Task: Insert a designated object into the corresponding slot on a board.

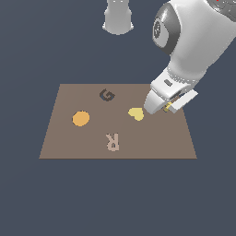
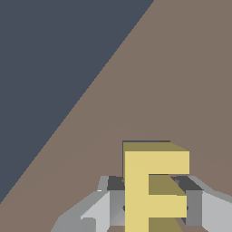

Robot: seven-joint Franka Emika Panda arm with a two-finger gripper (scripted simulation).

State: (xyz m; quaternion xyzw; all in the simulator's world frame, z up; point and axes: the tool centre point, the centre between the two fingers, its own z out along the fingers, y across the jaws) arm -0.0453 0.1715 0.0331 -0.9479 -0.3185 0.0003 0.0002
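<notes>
The gripper [image 2: 152, 199] is clamped on the yellow E block [image 2: 152, 190], low over the board [image 1: 64, 143] at the exterior view's right; probably seating it; the slot is hidden.

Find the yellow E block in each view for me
Exterior view: the E block is only a yellow sliver under the wrist, near the board's far edge on the exterior view's right.
Wrist view: E block fills the foreground between the jaws.
Shared landmark: the board.
</notes>
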